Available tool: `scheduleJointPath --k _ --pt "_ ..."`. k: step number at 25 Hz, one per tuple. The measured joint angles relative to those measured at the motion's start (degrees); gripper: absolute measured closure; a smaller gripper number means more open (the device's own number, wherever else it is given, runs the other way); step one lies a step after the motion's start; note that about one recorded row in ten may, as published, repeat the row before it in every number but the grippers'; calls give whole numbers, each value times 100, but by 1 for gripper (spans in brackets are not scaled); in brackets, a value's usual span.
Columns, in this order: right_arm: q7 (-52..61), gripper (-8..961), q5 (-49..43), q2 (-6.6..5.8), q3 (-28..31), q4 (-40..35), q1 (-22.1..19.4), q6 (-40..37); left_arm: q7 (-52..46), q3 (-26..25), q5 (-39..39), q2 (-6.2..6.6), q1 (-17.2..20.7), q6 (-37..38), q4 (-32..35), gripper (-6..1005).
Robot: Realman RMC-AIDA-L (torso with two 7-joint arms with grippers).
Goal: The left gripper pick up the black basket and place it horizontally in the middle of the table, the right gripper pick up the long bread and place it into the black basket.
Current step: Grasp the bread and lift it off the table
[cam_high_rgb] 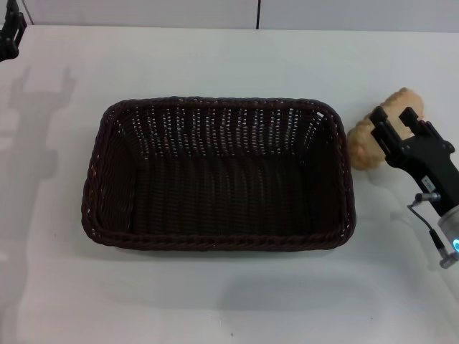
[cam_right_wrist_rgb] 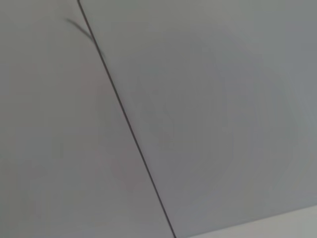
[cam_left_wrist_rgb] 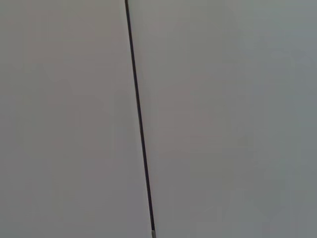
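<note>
The black basket point(cam_high_rgb: 219, 175) lies lengthwise across the middle of the table point(cam_high_rgb: 215, 301), open side up and empty. The long bread point(cam_high_rgb: 364, 140) is just right of the basket's right rim, slanting away to the far right. My right gripper point(cam_high_rgb: 396, 120), with a blue-cyan light, is over the bread's far half, one finger on each side, opening. Whether the bread is off the table cannot be told. My left gripper point(cam_high_rgb: 8, 32) is moving at the far left corner, mostly out of view. Both wrist views show only a pale wall with a dark seam.
The table's back edge meets a grey wall point(cam_high_rgb: 215, 11). White tabletop lies in front of the basket and to its left. A thin cable point(cam_high_rgb: 430, 229) hangs by the right wrist.
</note>
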Motion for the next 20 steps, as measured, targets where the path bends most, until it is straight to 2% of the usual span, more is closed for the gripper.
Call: scheduleJointPath --k 4,7,13,20 --pt "185 349 9 0 0 -7 42 191 0 3 86 0 -11 -22 0 228" --pt "227 151 10 4 34 -9 -47 215 0 4 120 0 -15 -28 -1 228" --pt "282 128 13 2 114 -35 -213 219 0 6 234 0 -68 -203 -1 227" --pt "282 113 16 4 204 -94 -134 534 0 6 351 0 -95 -281 -1 227"
